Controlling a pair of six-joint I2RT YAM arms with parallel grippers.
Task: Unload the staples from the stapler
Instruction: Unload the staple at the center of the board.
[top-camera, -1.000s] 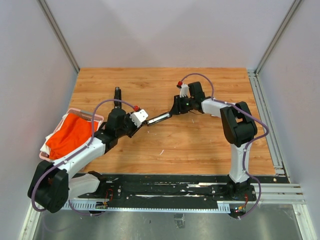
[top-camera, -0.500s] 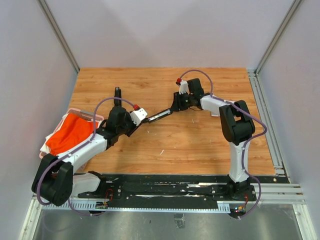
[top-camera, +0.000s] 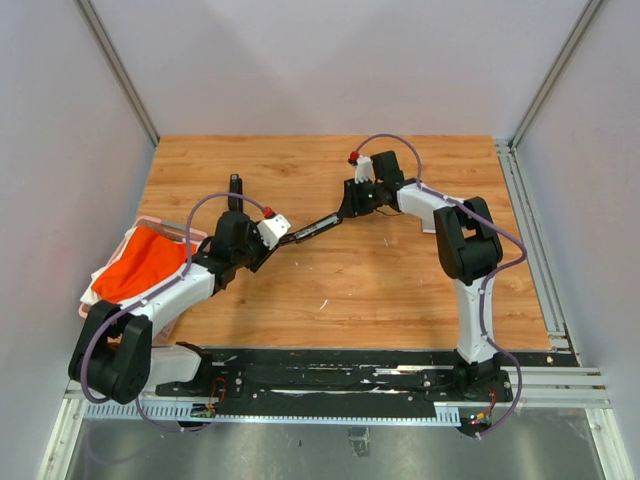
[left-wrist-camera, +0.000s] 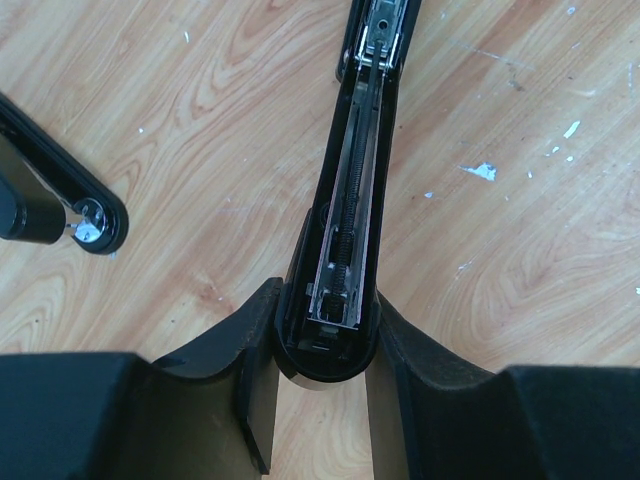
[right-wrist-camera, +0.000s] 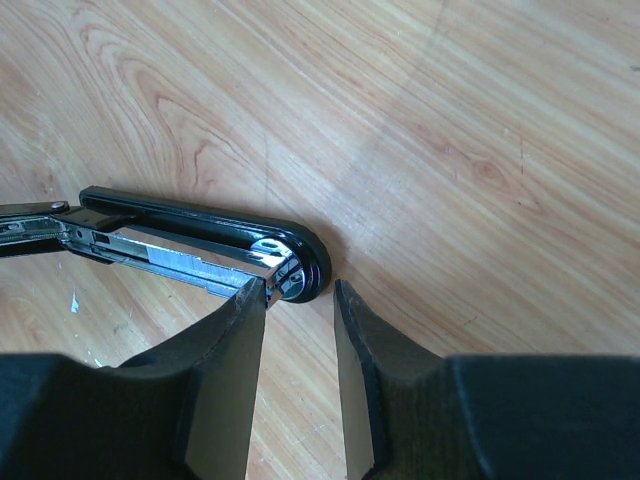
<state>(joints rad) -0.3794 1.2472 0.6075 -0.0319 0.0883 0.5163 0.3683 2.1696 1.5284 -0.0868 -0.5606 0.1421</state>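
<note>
- My left gripper (left-wrist-camera: 320, 400) is clamped on the stapler (left-wrist-camera: 345, 240) by the front end of its opened top arm; channel faces up.
- My right gripper (right-wrist-camera: 300, 330) is part open beside the stapler's base tip; hold unclear.
- No staples visible in the channel; next: tilt or shake out over the worktop (left-wrist-camera: 520, 250).

I can read no text, label, brand or number anywhere, neither on the stapler (left-wrist-camera: 345, 250) nor on the wooden table (top-camera: 400, 290) around it.
</note>
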